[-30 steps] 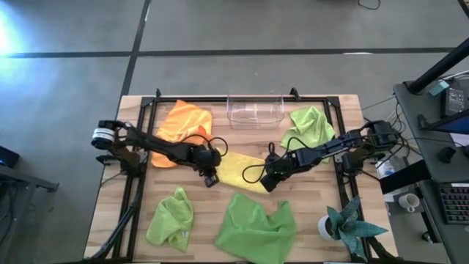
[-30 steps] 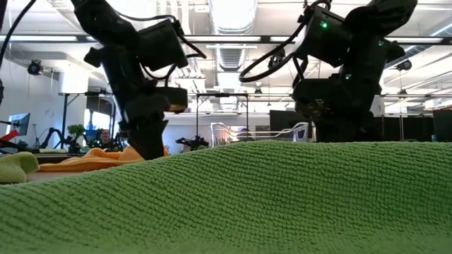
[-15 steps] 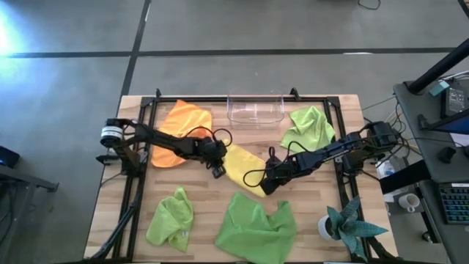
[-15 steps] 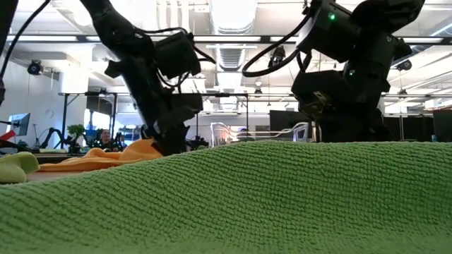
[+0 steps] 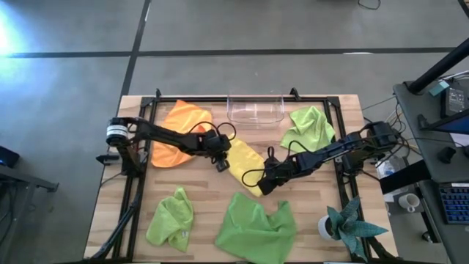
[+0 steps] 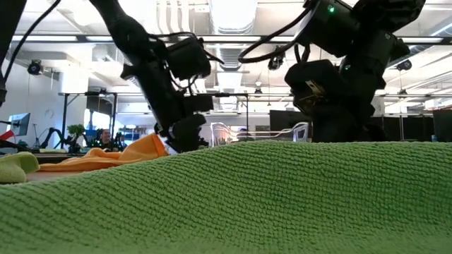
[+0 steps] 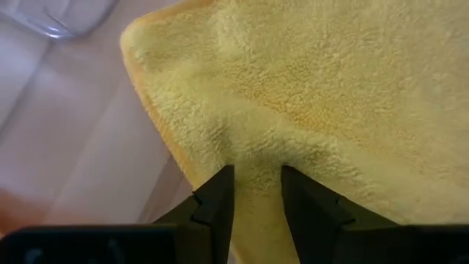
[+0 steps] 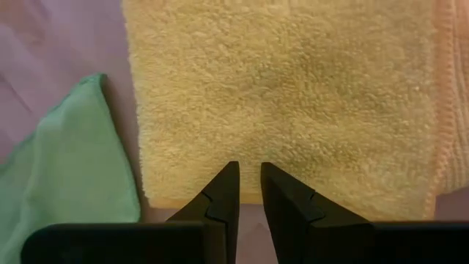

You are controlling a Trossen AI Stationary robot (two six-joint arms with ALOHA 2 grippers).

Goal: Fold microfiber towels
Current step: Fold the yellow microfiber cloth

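Observation:
A yellow towel (image 5: 245,163) lies slantwise on the table's middle between my two grippers. My left gripper (image 5: 221,164) is shut on its left end and my right gripper (image 5: 264,186) on its near right end. An orange towel (image 5: 179,132) lies flat at the far left. Lime green towels lie crumpled at the far right (image 5: 308,125), the near left (image 5: 172,216) and the near middle (image 5: 256,227). In the low view the near green towel (image 6: 282,204) hides both grippers' fingertips. My left gripper pinches a bunched-up bit of the yellow towel's edge (image 7: 256,158) between its two fingers, slanting down from the table's left. The cloth puckers toward the fingers; the rest lies on the table. My right gripper pinches the yellow towel's near edge (image 8: 248,158) between its two fingers, slanting down from the table's right. The cloth lies flat and smooth ahead of the fingers, on the table; one layer or several, I cannot tell.
A clear plastic bin (image 5: 255,110) stands at the far edge, just beyond the yellow towel. A teal plant in a white pot (image 5: 344,227) stands at the near right corner. Black rails (image 5: 135,183) run along both table sides.
My left gripper has moved toward the far edge and a little to the right, still shut on the yellow towel. The towel's left end has swung with it toward the bin, so the towel now lies slantwise; its right end, in my right gripper, has stayed.

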